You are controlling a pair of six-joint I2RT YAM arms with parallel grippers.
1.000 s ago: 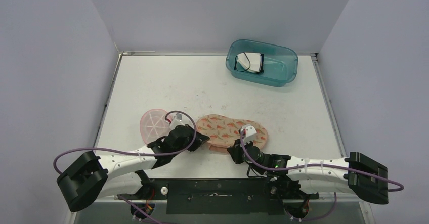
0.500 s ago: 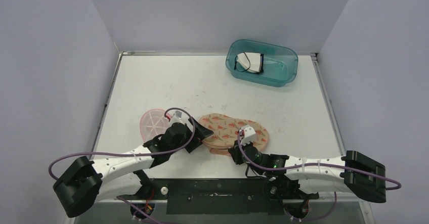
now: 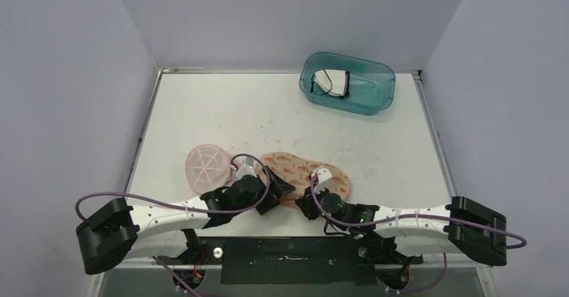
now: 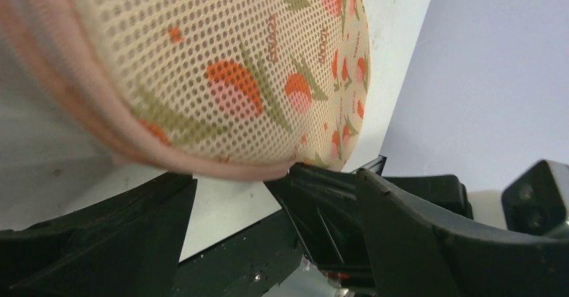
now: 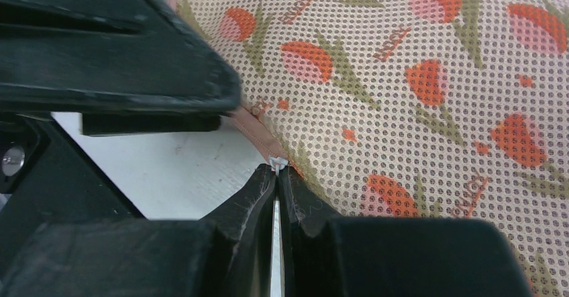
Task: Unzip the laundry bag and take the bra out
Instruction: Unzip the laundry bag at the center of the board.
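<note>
Top external: both arms stretch low across the table, reaching inward to the laundry bag [image 3: 298, 166].
Left gripper [image 3: 280, 186] gapes at its edge; right gripper [image 5: 277, 173] pinches the zipper pull [image 5: 277, 160].

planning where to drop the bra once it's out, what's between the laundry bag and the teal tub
Nothing. The top view shows only bare white table, lightly scuffed, between the laundry bag and the teal tub.
</note>
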